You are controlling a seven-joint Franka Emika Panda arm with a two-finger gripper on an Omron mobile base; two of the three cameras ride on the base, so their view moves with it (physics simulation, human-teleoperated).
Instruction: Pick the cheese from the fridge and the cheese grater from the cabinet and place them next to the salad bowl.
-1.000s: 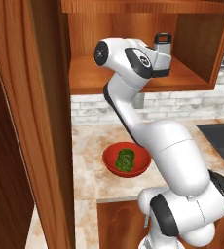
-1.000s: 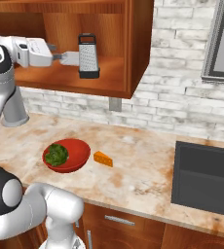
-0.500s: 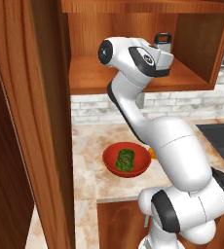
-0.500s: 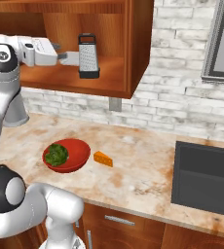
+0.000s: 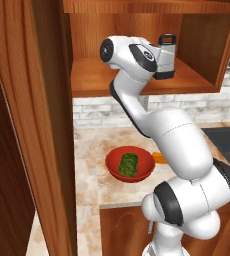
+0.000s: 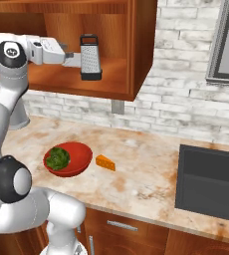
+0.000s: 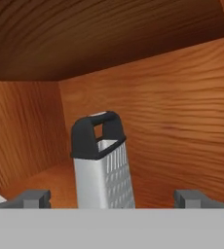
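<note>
1. Our fingertips [image 7: 33,197] stand wide apart, one on each side of the cheese grater [image 7: 102,163]. They are spread and grasp nothing, and in the hand view a gap shows between each tip and the metal.
2. The gripper [image 6: 74,60] is held level and reaches into the cabinet [image 6: 136,55] from the side. We judge this is so the fingers can close across the grater's body.
3. The grater stands upright on the cabinet shelf, handle up, close to the front edge. That keeps it easy to reach from where we stand.
4. Down on the counter [image 6: 146,184], the cheese [image 6: 105,162] already lies just beside the salad bowl [image 6: 79,158]. We take it that half of the job is settled.
5. We reckon the grater is the remaining piece, and its spot is the bare counter near the bowl.
</note>
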